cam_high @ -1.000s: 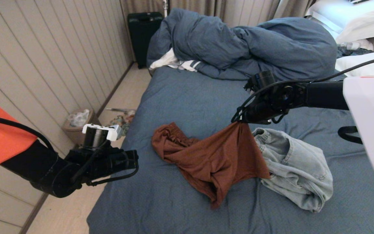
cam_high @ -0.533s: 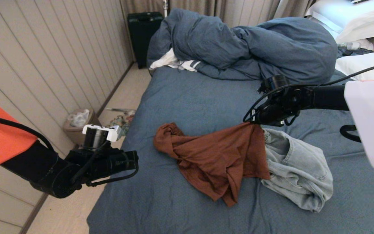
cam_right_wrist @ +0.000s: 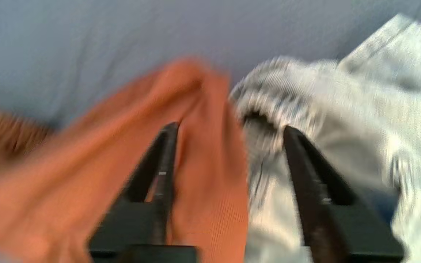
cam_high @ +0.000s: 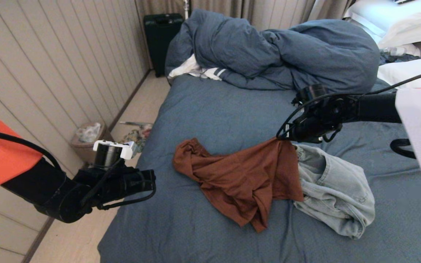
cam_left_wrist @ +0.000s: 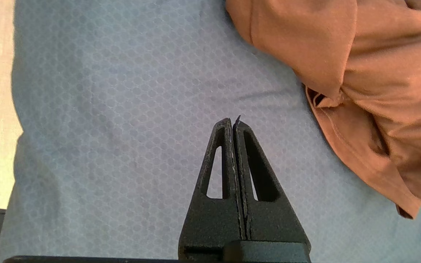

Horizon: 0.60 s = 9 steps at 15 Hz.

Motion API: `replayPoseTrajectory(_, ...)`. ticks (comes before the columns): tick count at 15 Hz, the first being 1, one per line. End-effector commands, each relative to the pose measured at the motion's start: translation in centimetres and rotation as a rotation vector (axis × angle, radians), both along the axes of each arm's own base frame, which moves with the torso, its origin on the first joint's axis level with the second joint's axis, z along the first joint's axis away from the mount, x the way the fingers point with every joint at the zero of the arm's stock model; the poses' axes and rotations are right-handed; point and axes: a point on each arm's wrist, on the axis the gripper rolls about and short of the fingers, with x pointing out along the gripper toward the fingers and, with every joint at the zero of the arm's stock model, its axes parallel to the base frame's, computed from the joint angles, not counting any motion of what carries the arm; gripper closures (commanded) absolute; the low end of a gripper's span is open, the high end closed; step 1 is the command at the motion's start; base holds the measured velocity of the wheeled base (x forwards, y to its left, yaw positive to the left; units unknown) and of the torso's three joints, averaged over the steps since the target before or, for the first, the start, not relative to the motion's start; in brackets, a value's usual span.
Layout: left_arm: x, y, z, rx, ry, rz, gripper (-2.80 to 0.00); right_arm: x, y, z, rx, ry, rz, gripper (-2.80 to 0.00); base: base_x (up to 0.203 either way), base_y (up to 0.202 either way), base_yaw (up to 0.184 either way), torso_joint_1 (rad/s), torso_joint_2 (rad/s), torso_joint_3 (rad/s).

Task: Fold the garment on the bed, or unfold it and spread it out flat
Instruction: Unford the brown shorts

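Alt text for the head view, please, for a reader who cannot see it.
A rumpled rust-brown garment lies on the blue bed, overlapping light denim shorts; the right tool hovers open at the garment's raised corner. The left tool is shut, parked at the bed's edge.

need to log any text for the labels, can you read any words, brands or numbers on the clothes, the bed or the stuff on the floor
None can be read.
Rust-brown garment: no print or tag showing.
Light denim garment: no label visible.
Black suitcase: no legible marking.
Bin and floor clutter: too small to read.
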Motion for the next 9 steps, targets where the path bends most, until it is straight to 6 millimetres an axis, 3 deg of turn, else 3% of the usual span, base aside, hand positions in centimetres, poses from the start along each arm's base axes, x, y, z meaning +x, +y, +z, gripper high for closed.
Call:
replayPoseTrajectory(1, -0.1, 0.0, 0.2, -0.005, -0.008, 0.000, 0.00, -3.4, 0.1, 3.2, 0.006, -0.028, 0.035, -2.80, 0.000, 0.000, 0.000, 0.000, 0.00, 0.000)
replayPoseTrajectory(3, -0.4, -0.2, 0.1, -0.003, -0.003, -0.009, 0.00, -6.7, 0.0, 5.9, 0.021, -0.064, 0.063, -2.80, 0.000, 0.000, 0.000, 0.000, 0.00, 0.000)
replayPoseTrajectory(4, -0.6, -0.6, 0.1, -0.002, 0.001, -0.022, 0.00, -8.7, -0.2, 7.3, 0.033, -0.087, 0.078, -2.12, 0.000, 0.000, 0.000, 0.000, 0.00, 0.000)
replayPoseTrajectory(5, -1.0, -1.0, -0.1, 0.001, 0.009, -0.037, 0.00, -10.7, -0.4, 8.6, 0.046, -0.113, 0.091, 0.00, 0.000, 0.000, 0.000, 0.000, 0.00, 0.000)
replayPoseTrajectory(7, -1.9, -2.3, -0.8, 0.011, 0.034, -0.086, 0.00, -14.5, -0.8, 9.9, 0.071, -0.136, 0.125, 0.00, 0.000, 0.000, 0.000, 0.000, 0.00, 0.000)
replayPoseTrajectory(9, -2.9, -4.3, -2.0, 0.030, 0.069, -0.152, 0.00, -15.9, -0.8, 10.1, 0.120, -0.132, 0.189, 0.00, 0.000, 0.000, 0.000, 0.000, 0.00, 0.000)
